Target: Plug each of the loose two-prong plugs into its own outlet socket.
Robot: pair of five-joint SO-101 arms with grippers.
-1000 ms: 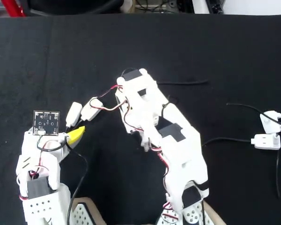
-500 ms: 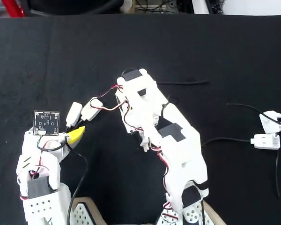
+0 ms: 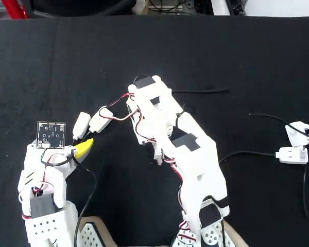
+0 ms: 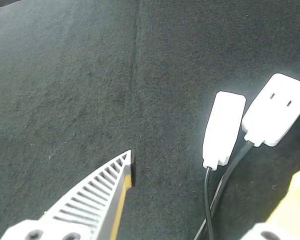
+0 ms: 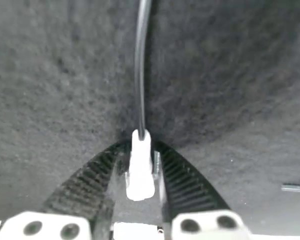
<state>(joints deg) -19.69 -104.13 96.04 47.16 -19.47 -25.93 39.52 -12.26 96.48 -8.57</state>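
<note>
Two white outlet sockets (image 3: 81,125) (image 3: 100,119) lie side by side left of centre, black cords trailing off them. In the left wrist view the nearer socket (image 4: 222,127) shows its side and the other socket (image 4: 275,112) shows two slots. My left gripper (image 4: 212,170) is open just short of them, its yellow finger (image 3: 83,148) beside the nearer socket. My right gripper (image 5: 140,145) is shut on a small white plug (image 5: 140,165), low over the cloth, and the plug's black cord (image 5: 141,60) runs away from it. In the high view the right arm (image 3: 154,103) covers that gripper.
Two more white plug pieces (image 3: 298,128) (image 3: 292,154) lie at the right edge with black cords (image 3: 247,153) trailing across the black cloth (image 3: 237,56). A thin black cord (image 3: 201,91) runs out from beside the right arm.
The right arm has shifted slightly toward the far left in the high view. The left arm and the sockets have not moved.
</note>
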